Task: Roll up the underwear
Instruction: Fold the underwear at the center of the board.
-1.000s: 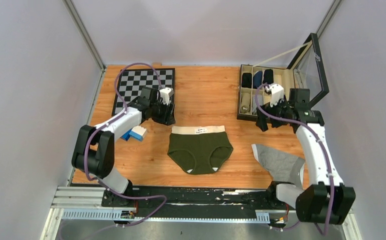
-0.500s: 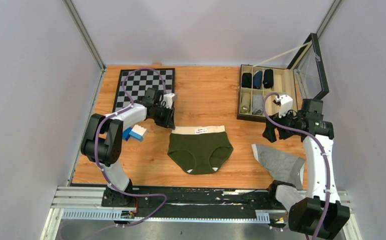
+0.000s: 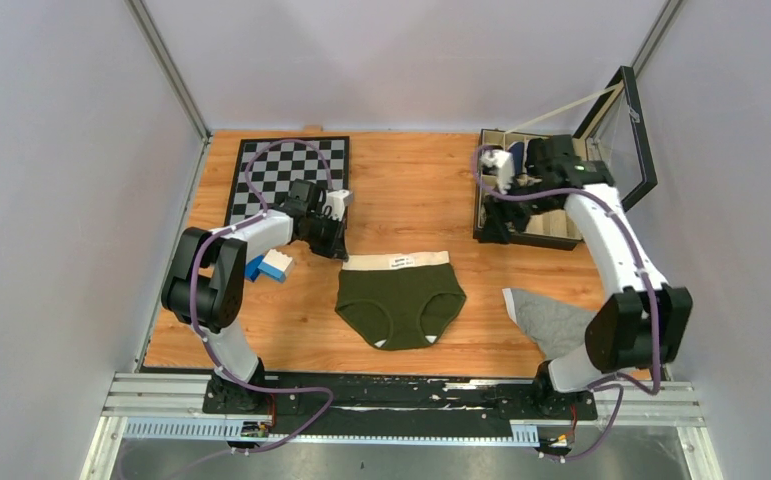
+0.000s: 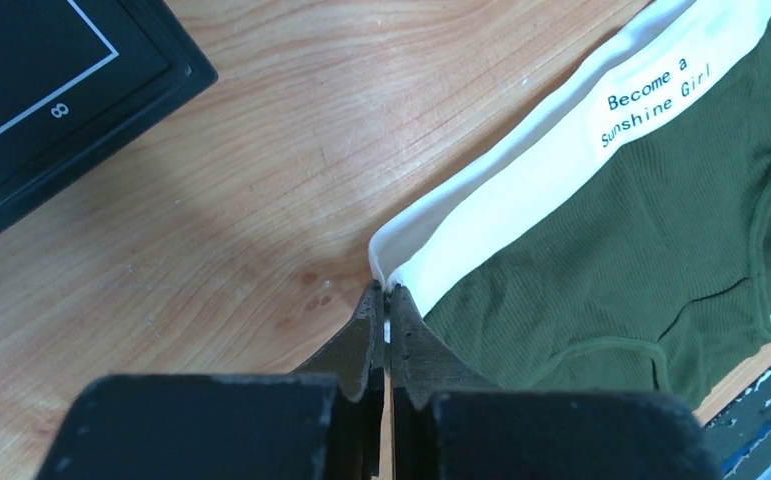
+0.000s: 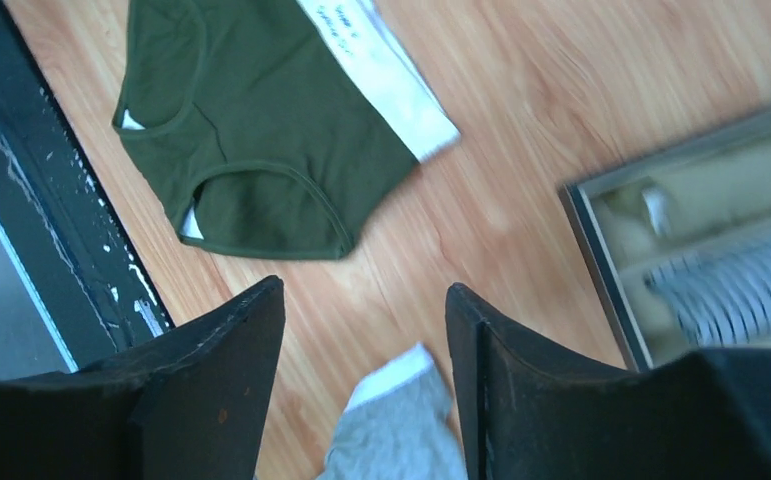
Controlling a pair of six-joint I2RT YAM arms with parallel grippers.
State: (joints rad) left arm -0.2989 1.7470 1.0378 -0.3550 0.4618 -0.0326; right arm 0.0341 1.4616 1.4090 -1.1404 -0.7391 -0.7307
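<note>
Wooden table [image 3: 411, 190] bears green underwear [image 3: 401, 305], chessboard [image 3: 271, 170], divided box [image 3: 541, 238], blocks [image 3: 271, 265], grey cloth [image 3: 551, 320], perhaps briefs.

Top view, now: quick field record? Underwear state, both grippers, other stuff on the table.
underwear: dark green, flat, unrolled
waistband: white, on the far side
left gripper: shut at the waistband corner; pinch on fabric unclear
right gripper: open, empty, by the compartment box
other: grey garment, chessboard, blue and white blocks
</note>
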